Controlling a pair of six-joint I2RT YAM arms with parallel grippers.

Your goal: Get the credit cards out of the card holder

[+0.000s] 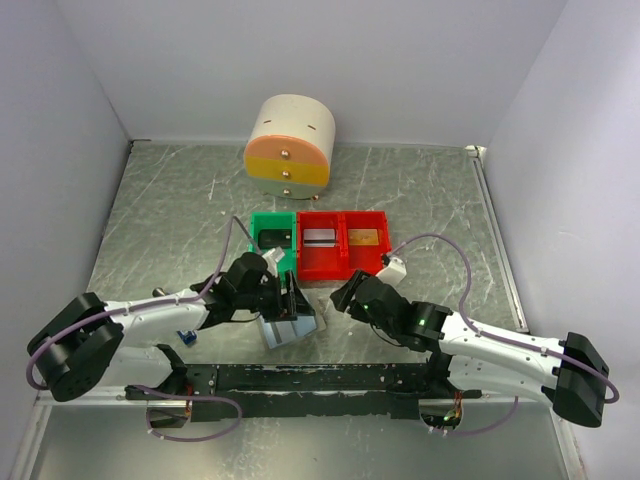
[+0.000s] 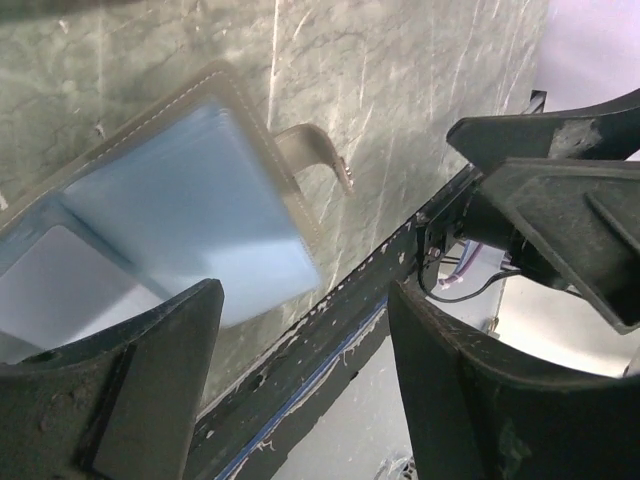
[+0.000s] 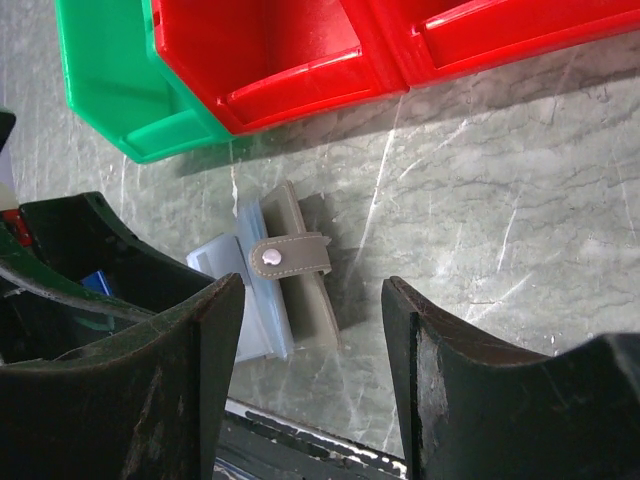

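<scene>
The card holder (image 1: 290, 327) lies open on the table near the front edge, grey-brown with pale blue inner pockets. It fills the upper left of the left wrist view (image 2: 190, 200), its strap (image 2: 315, 150) sticking out. In the right wrist view (image 3: 300, 280) its strap has a snap. I cannot tell cards from pockets inside it. My left gripper (image 1: 293, 303) hovers just above the holder, open and empty (image 2: 300, 340). My right gripper (image 1: 345, 295) is open and empty (image 3: 315, 330), just right of the holder. A silver card (image 1: 320, 238), a gold card (image 1: 362, 238) and a black card (image 1: 272, 238) lie in the bins.
A green bin (image 1: 272, 235) and two joined red bins (image 1: 342, 262) stand just behind the holder. They show in the right wrist view too, green (image 3: 120, 90) and red (image 3: 270, 50). A round drawer unit (image 1: 290, 145) stands at the back. A small blue stick-shaped object (image 1: 185, 337) lies under the left arm.
</scene>
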